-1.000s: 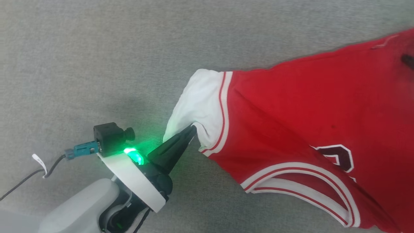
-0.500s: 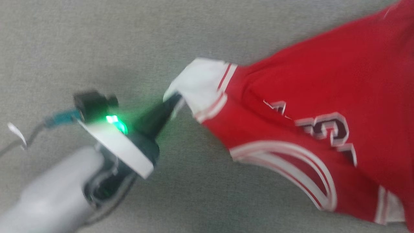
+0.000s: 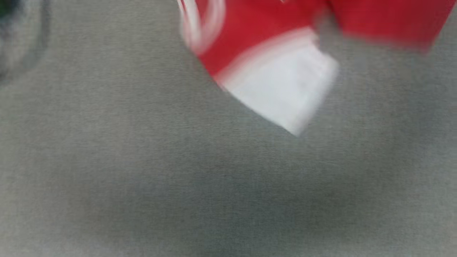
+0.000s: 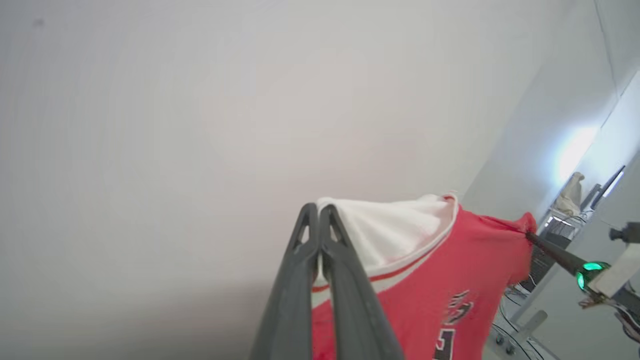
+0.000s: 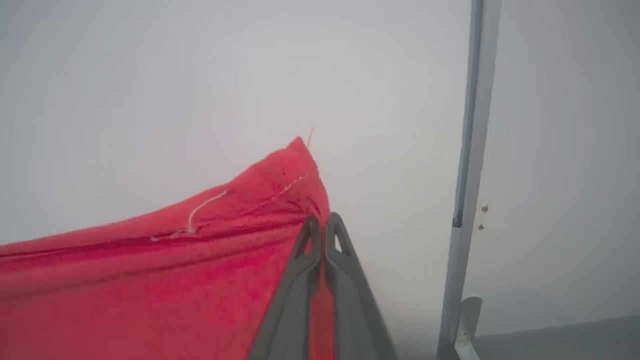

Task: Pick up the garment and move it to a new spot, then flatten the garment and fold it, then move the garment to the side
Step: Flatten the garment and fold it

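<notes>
Hanging between both arms, the garment (image 3: 271, 46) is off the grey surface (image 3: 142, 178) seen below it in the blurred head view, so it is airborne and not yet laid out at a new spot. The left end effector (image 4: 318, 207) has its fingers pressed together on the edge of the white sleeve (image 4: 395, 230), and the right end effector (image 5: 322, 220) is closed the same way on a red hem corner (image 5: 295, 165), where a loose thread (image 5: 205, 205) trails from the stitching. I judge the cloth to be light, soft and quite limp. It sags between the two pinch points and holds no shape of its own, and nothing about it looks fragile. Both grips take in only a little fabric, so a sharp tug could pull it free. The surest places to hold are the doubled, stitched parts — sleeve trim, hem, shoulder seams — where the material is thicker and stretches less. Pinching two matching corners and keeping gentle tension between them should help it land flat.
</notes>
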### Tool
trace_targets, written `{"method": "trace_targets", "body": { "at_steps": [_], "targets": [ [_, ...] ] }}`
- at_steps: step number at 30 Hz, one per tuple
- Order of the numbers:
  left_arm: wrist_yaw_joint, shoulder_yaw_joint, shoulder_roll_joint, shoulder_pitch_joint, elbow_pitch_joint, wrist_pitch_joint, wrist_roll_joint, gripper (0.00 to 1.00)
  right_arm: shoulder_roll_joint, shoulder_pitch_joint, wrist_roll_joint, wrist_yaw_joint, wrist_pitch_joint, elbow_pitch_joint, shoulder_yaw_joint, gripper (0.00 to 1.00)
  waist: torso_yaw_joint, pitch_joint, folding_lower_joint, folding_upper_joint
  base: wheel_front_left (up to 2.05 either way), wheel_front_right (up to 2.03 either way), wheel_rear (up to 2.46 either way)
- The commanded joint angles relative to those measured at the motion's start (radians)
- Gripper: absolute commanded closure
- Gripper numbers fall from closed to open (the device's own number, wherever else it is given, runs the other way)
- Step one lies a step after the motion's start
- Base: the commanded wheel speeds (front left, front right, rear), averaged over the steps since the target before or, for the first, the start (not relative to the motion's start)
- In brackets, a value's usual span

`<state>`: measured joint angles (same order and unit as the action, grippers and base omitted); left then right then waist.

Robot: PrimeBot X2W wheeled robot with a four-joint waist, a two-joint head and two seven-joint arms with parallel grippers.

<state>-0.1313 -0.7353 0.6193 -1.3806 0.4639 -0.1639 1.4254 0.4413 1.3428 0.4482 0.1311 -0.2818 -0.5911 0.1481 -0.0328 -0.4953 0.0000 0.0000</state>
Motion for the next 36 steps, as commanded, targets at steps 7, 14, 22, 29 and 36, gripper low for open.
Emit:
{"method": "trace_targets", "body": {
  "at_steps": [7, 14, 22, 29, 36],
  "targets": [
    [0.003, 0.065, -0.035, -0.301, 0.213, -0.067, -0.047, 1.0, -0.033, 0.194, -0.096, -0.003, 0.17, -0.175, 0.093, 1.0, 0.048, 0.015, 0.0, 0.0, 0.0, 0.0, 0.0],
    [0.003, 0.018, -0.03, -0.133, 0.125, -0.064, 0.046, 1.0, -0.025, 0.074, -0.03, -0.002, 0.151, -0.256, -0.033, 1.0, 0.041, 0.03, 0.0, 0.0, 0.0, 0.0, 0.0],
    [0.002, -0.018, 0.058, 0.323, -0.14, -0.096, 0.124, 1.0, 0.044, -0.283, 0.168, -0.001, 0.158, -0.126, -0.194, 1.0, 0.03, 0.051, 0.0, 0.0, 0.0, 0.0, 0.0],
    [0.002, 0.077, 0.08, 0.714, -0.384, -0.102, 0.068, 1.0, 0.137, -0.669, 0.348, -0.001, 0.142, 0.091, -0.206, 1.0, 0.018, 0.092, 0.0, 0.0, 0.0, 0.0, 0.0],
    [0.002, 0.165, 0.1, 1.075, -0.585, -0.102, -0.047, 1.0, 0.183, -1.026, 0.385, -0.001, 0.117, 0.328, -0.152, 1.0, 0.026, 0.12, 0.0, 0.0, 0.0, 0.0, 0.0]
  ]
}}
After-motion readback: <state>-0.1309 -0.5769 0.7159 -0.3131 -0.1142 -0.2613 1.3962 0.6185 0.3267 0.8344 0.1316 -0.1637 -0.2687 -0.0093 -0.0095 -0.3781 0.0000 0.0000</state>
